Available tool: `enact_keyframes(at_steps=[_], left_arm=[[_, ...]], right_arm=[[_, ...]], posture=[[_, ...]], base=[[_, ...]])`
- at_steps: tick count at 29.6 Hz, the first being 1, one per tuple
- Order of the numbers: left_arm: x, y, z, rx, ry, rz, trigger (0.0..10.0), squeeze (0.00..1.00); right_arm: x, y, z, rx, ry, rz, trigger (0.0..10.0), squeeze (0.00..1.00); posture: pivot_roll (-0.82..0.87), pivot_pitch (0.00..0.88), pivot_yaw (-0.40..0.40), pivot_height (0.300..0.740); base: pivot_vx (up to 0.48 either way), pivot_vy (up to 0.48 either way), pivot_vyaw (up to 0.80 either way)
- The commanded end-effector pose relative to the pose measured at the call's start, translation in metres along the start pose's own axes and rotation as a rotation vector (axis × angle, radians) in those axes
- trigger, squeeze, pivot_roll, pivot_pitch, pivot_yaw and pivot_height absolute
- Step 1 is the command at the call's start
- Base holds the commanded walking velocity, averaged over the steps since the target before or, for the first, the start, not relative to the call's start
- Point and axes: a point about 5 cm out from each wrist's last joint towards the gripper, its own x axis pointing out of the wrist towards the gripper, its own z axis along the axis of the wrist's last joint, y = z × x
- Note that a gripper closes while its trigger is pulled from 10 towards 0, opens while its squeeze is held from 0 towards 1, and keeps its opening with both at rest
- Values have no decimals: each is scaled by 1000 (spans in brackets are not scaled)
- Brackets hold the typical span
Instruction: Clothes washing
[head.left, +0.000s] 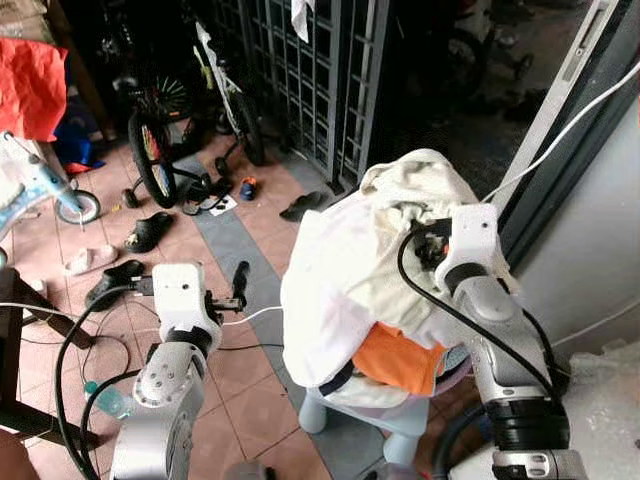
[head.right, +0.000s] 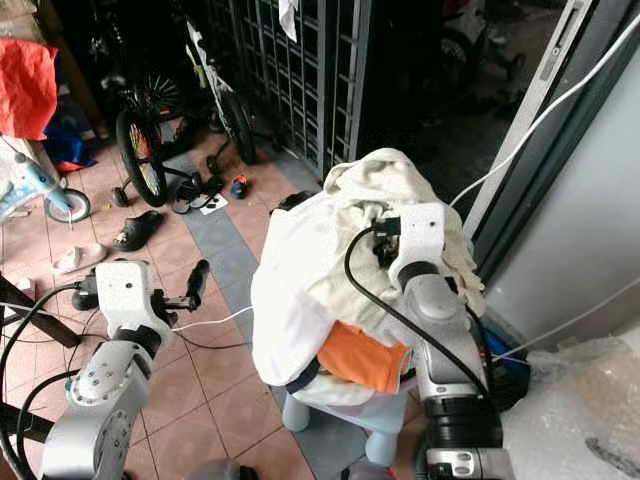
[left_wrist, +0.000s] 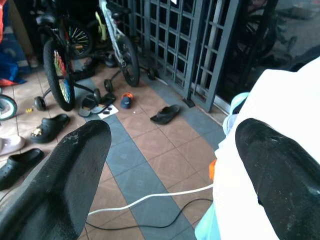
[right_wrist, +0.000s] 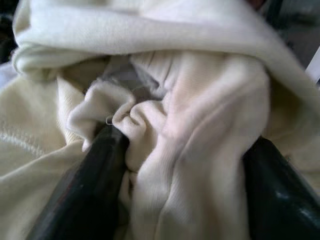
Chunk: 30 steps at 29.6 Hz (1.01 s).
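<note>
A heap of clothes sits on a pale blue plastic stool (head.left: 398, 422). A cream garment (head.left: 421, 178) lies on top, a white shirt (head.left: 335, 275) hangs down the side and an orange piece (head.left: 402, 360) is underneath. My right gripper (right_wrist: 185, 165) is pushed into the cream garment from the front. Its black fingers (right_wrist: 90, 185) stand apart with a bunched fold of cloth between them. My left gripper (head.left: 236, 288) hovers open and empty over the tiled floor, just left of the white shirt.
A grey metal gate (head.left: 320, 80) and bicycles (head.left: 150, 140) stand behind. Sandals (head.left: 150, 232) and slippers lie scattered on the tiles. A white cable (left_wrist: 150, 196) runs across the floor. A wooden table leg (head.left: 15, 330) is at left, and a grey wall (head.left: 600, 250) at right.
</note>
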Motion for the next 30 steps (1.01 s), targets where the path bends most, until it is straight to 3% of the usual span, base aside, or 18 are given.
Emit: enact_keyframes(at_steps=[1,13,15,17,20,25,26,30], left_arm=[[0,1,4,11,-7,5,10000,0],[3,0,2,13,-3,24,10000,0],[2,0,2,15,-4,23,10000,0],[2,0,2,14,-5,24,10000,0],[2,-1,2,7,-6,28,10000,0],[2,-1,2,-4,-10,32,10000,0],[2,-2,0,-8,-1,28,10000,0],[4,-4,0,-8,4,19,10000,0]], right_arm=[[-2,5,-8,8,47,24,0,0],[-4,9,-7,63,41,81,0,0],[-5,11,-2,114,17,98,0,0],[-6,17,5,223,-20,147,0,0],[-10,22,12,289,-60,200,0,0],[-23,30,30,391,-147,326,0,0],[-30,36,38,444,-175,404,0,0],[-42,42,47,532,-190,513,0,0]], posture=[[10,33,33,740],[5,20,31,740],[6,18,30,740],[6,16,30,740],[7,14,29,740],[-4,9,33,740],[-7,10,35,740],[-18,16,42,740]], base=[[0,0,0],[0,0,0],[0,0,0],[0,0,0],[0,0,0],[0,0,0],[0,0,0],[0,0,0]])
